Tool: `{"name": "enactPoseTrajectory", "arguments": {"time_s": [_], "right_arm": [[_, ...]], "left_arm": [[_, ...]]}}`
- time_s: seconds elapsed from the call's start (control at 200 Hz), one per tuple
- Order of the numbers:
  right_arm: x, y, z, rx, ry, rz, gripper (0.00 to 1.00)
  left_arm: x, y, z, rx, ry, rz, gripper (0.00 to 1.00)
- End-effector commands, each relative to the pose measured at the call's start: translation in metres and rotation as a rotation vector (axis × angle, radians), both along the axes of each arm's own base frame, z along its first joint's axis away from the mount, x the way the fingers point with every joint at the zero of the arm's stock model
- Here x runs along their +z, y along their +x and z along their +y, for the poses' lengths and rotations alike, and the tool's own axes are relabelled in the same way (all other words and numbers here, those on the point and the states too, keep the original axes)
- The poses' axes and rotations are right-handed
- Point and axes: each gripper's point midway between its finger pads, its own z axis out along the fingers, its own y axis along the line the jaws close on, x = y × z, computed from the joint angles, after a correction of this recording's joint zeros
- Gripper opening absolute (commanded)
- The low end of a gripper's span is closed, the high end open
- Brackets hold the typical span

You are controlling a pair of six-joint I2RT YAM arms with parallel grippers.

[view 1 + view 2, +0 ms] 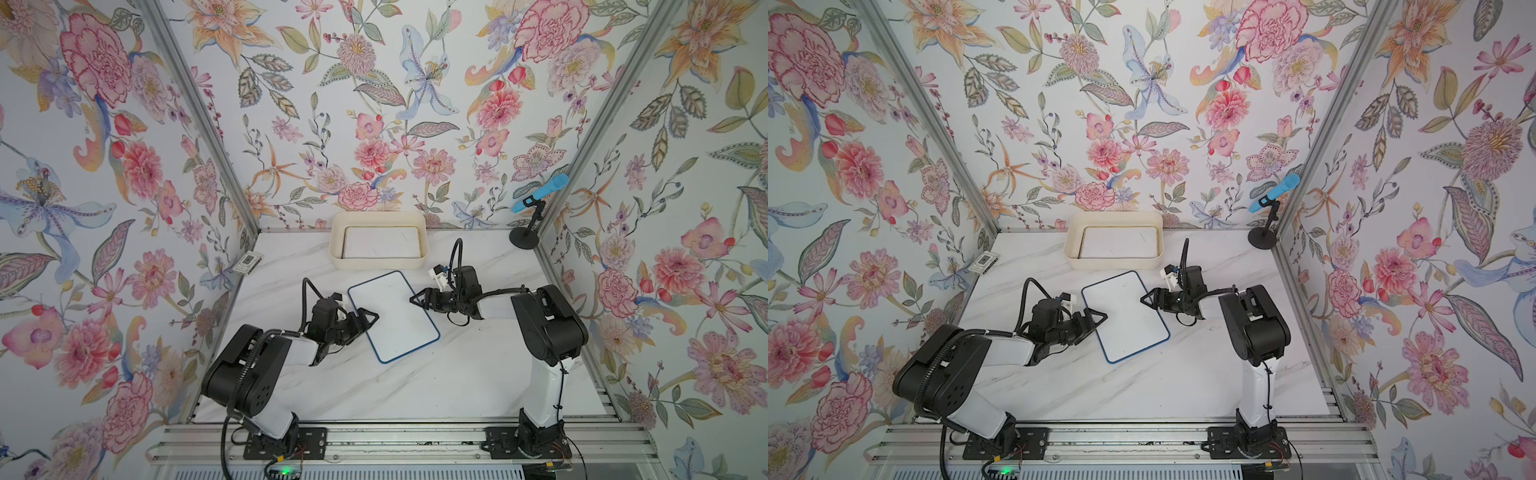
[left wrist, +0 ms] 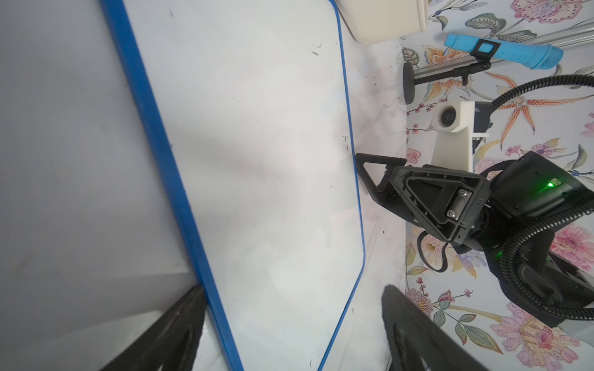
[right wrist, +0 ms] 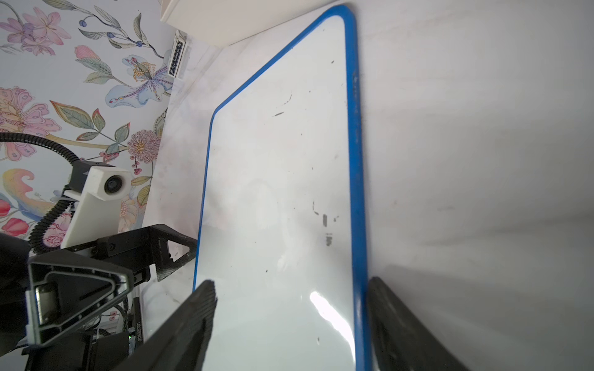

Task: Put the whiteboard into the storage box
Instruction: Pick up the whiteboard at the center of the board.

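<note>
A whiteboard (image 1: 392,318) (image 1: 1125,318) with a blue frame lies slantwise on the marble table, in front of the cream storage box (image 1: 376,262) (image 1: 1113,262). My left gripper (image 1: 365,318) (image 1: 1098,318) is open at the board's left long edge. In the left wrist view (image 2: 294,289) one finger lies against the blue frame and the other is far across the whiteboard (image 2: 257,160). My right gripper (image 1: 417,299) (image 1: 1148,298) is open at the opposite edge. In the right wrist view (image 3: 291,282) the frame touches one finger and the other hangs over the whiteboard (image 3: 279,176).
Another whiteboard (image 1: 382,243) lies flat inside the storage box. A blue microphone (image 1: 540,193) on a black stand is at the back right corner. A small flat card (image 1: 248,262) rests against the left wall. Floral walls close in three sides.
</note>
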Motion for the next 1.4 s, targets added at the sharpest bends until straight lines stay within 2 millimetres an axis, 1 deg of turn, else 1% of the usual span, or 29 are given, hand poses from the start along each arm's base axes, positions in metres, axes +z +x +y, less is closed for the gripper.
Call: {"name": "enactPoseTrajectory", "arguments": {"time_s": [0.0, 0.235, 0.395, 0.676, 0.806, 0.981, 1.166, 1.346, 1.396], "right_arm": [[-0.088, -0.148, 0.008, 0.154, -0.103, 0.611, 0.75], [-0.091, -0.145, 0.007, 0.147, -0.076, 0.624, 0.75], [-0.096, -0.146, 0.005, 0.141, -0.085, 0.635, 0.74], [-0.099, -0.146, 0.003, 0.128, -0.071, 0.639, 0.72], [-0.102, -0.148, 0.001, 0.122, -0.075, 0.649, 0.71], [-0.102, -0.147, 0.001, 0.121, -0.073, 0.647, 0.70], [-0.104, -0.150, 0.001, 0.123, -0.080, 0.651, 0.69], [-0.098, -0.152, 0.005, 0.138, -0.103, 0.637, 0.68], [-0.101, -0.152, 0.002, 0.126, -0.131, 0.649, 0.68]], "left_arm": [[-0.092, -0.094, 0.021, -0.019, 0.113, 0.490, 0.89], [-0.085, -0.084, 0.013, -0.024, 0.042, 0.422, 0.89], [-0.083, -0.084, 0.010, -0.017, -0.001, 0.404, 0.88], [-0.080, -0.077, 0.018, 0.039, -0.032, 0.361, 0.87], [-0.081, -0.078, 0.020, 0.065, -0.060, 0.350, 0.86], [-0.081, -0.079, 0.023, 0.103, -0.088, 0.339, 0.84], [-0.083, -0.077, 0.025, 0.113, -0.084, 0.340, 0.84], [-0.087, -0.072, 0.029, 0.131, -0.069, 0.343, 0.84], [-0.087, -0.071, 0.030, 0.135, -0.068, 0.344, 0.84]]}}
